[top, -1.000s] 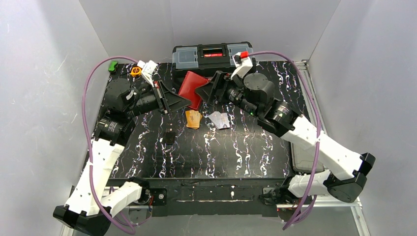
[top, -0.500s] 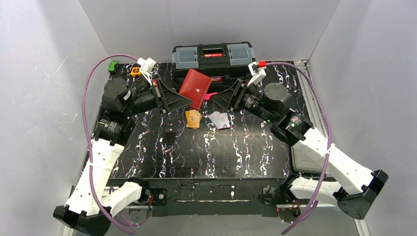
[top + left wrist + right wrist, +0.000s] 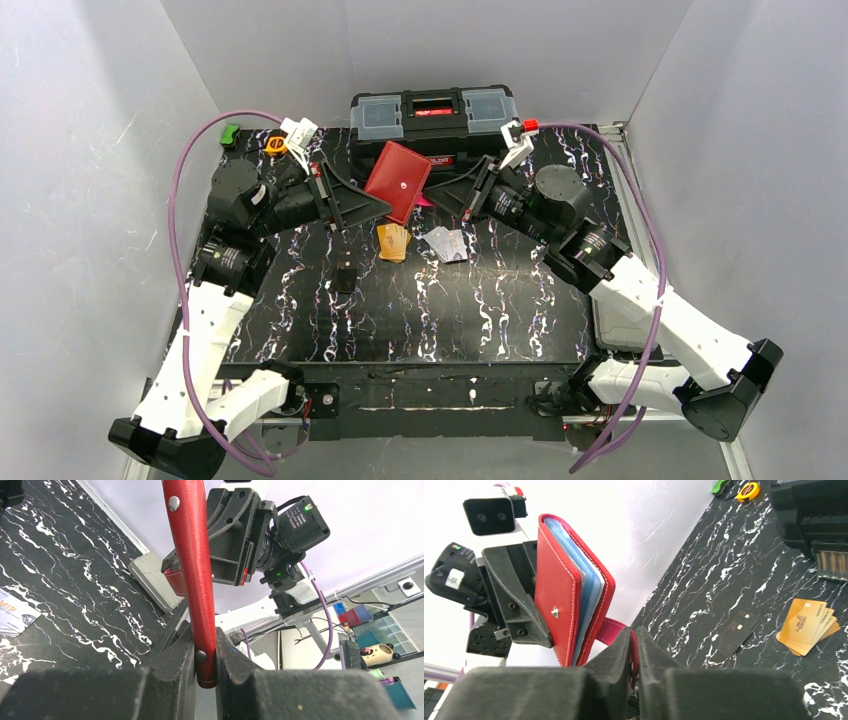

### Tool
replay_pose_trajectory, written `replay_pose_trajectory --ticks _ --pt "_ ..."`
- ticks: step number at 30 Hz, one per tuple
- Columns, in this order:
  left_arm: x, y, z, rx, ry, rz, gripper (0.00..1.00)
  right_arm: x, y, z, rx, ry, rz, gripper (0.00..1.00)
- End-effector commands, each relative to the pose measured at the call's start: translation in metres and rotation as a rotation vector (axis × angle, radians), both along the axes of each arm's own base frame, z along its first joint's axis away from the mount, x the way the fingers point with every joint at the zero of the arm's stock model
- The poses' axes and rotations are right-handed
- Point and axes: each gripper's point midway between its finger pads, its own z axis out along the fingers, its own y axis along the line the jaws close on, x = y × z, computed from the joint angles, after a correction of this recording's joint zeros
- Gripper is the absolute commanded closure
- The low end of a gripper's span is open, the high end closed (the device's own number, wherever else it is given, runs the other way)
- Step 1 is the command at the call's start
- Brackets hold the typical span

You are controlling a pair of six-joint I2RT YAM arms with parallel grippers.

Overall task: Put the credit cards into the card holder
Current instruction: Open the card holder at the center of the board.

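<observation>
Black white-veined table (image 3: 450, 310), grey walls (image 3: 100, 150) — left tool (image 3: 205, 650) and right tool (image 3: 634, 645) pinch the card holder (image 3: 397, 180)

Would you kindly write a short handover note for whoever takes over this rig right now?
Left gripper: shut on the card holder, held off the table.
Right gripper: shut on the holder's snap tab.
Orange credit cards and whitish credit cards lie in piles on the table, in the middle of it.
Done: holder lifted, covers slightly apart.
Left: open it, pick up the cards, slot them in.
</observation>
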Motion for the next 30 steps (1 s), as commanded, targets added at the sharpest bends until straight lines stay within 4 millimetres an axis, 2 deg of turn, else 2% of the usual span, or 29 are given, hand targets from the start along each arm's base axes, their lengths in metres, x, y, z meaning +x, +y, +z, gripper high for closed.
replay_pose_trajectory --ticks 1,2,5,9,10,12,15,18,22,24,26,30 --pt "-0.014 0.001 0.009 -0.019 -0.055 -0.034 1.00 -0.002 -0.008 0.040 0.090 -0.070 -0.013 0.93" --pt "-0.014 0.001 0.008 -0.017 -0.055 -0.033 0.97 -0.002 -0.010 0.041 0.087 -0.074 -0.018 0.99" --pt "-0.009 0.002 -0.003 0.004 -0.031 -0.009 0.75 -0.007 -0.017 0.045 0.068 -0.096 -0.022 0.99" --pt "0.000 0.003 -0.029 0.061 -0.019 0.022 0.22 -0.011 -0.022 0.036 -0.051 -0.087 -0.009 0.99" --pt "0.003 0.004 -0.038 0.086 -0.016 0.030 0.11 -0.012 -0.022 0.032 -0.086 -0.085 -0.001 0.99" --pt "0.008 0.006 -0.056 0.138 -0.007 0.042 0.03 -0.013 -0.022 0.019 -0.172 -0.059 0.014 0.99" --pt "0.021 0.012 -0.087 0.238 -0.014 0.086 0.02 -0.016 -0.019 -0.014 -0.298 -0.005 0.070 0.99" --pt "0.028 0.020 -0.124 0.343 -0.019 0.098 0.02 -0.027 -0.013 -0.061 -0.390 0.091 0.162 0.99" --pt "0.024 0.027 -0.168 0.437 -0.028 0.061 0.02 -0.041 -0.003 -0.128 -0.457 0.211 0.264 0.99" --pt "0.021 0.029 -0.178 0.456 -0.027 0.060 0.02 -0.046 0.002 -0.151 -0.485 0.248 0.296 0.99" --pt "0.016 0.031 -0.184 0.471 -0.038 0.045 0.02 -0.049 0.008 -0.166 -0.513 0.269 0.323 0.99" --pt "0.009 0.034 -0.179 0.482 -0.097 0.031 0.02 -0.056 0.028 -0.172 -0.512 0.266 0.397 0.99"
